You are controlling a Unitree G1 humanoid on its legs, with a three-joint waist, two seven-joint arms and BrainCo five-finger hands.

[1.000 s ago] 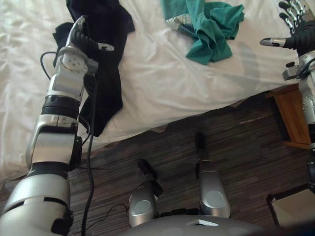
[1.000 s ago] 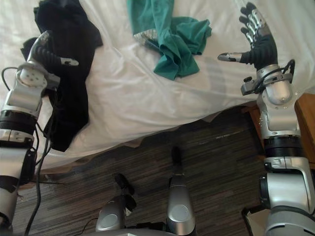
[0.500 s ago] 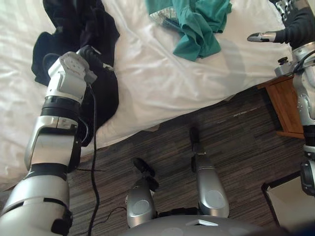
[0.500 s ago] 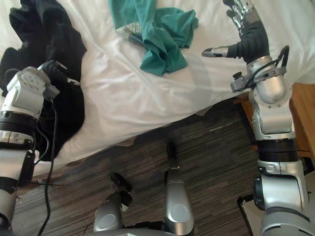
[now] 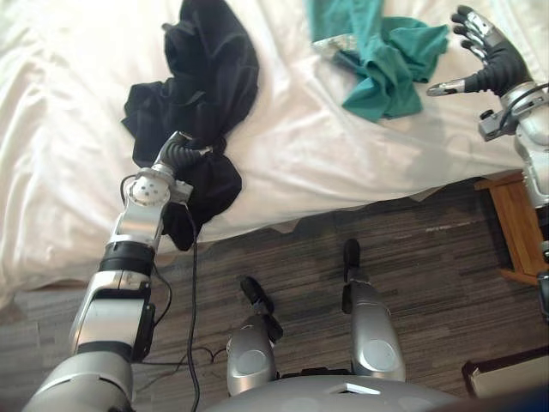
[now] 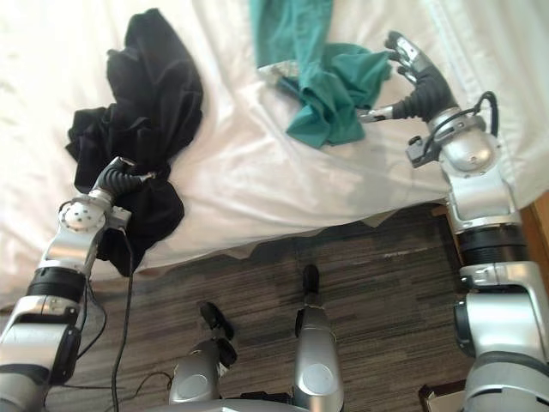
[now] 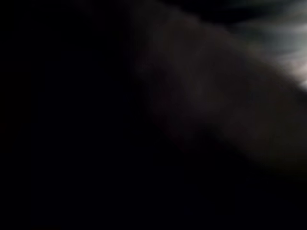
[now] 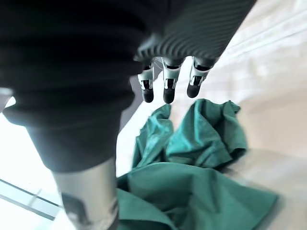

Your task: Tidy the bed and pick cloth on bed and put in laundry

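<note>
Right eye view: right robot hand (image 6: 422, 93) spread, green cloth (image 6: 330, 99) just beside it. Left robot hand (image 6: 123, 179) is closed on black cloth (image 6: 159, 86); a loose hold risks slippage.

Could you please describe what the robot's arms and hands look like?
Both arms are silver-grey jointed segments with black bands at the joints. The left hand shows its dark ribbed wrist cover; the right hand has the same cover, with silver, dark-tipped fingers and thumb.

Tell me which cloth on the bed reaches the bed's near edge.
The black cloth: its lower end reaches the edge at the left hand. The teal cloth lies further in, near the right hand.
</note>
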